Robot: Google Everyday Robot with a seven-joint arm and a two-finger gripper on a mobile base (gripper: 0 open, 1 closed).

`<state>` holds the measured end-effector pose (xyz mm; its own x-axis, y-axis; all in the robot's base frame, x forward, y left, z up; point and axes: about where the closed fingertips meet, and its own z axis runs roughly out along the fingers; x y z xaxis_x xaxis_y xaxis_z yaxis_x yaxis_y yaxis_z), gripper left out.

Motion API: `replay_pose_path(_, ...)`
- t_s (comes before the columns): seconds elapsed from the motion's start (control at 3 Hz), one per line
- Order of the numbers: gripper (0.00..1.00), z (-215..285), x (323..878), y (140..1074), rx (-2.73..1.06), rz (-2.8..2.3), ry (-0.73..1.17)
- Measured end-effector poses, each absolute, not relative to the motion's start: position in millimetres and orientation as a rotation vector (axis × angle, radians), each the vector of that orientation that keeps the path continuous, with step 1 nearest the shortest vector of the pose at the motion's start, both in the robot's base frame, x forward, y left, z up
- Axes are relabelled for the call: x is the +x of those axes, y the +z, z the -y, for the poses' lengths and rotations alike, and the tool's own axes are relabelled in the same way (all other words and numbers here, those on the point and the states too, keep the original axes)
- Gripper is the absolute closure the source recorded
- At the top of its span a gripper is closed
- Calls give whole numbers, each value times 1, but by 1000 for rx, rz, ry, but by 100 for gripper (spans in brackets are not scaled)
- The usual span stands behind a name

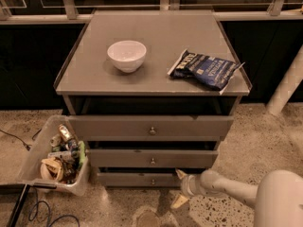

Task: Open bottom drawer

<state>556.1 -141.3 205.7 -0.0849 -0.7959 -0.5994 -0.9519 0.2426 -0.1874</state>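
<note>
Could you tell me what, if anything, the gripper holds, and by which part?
Nothing: the gripper is open, right of the knob on the bottom drawer.

A white bowl [126, 55] and a dark blue snack bag [206, 70] sit well apart on the grey surface [156, 30]. A clear bin [34, 150] of what seems assorted clutter stands on the speckled floor [265, 141], cables [42, 213] near it.

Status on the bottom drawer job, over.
Tool open, low near the floor, just right of the knob. Bottom drawer not gripped, knob bare. Plastic bin on floor left of cabinet, apart from tool.
</note>
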Motion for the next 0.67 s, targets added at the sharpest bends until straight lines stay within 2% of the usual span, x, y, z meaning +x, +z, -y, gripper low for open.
replay_pose_path(0.67,0,177,594,192,-1509,-1922,244)
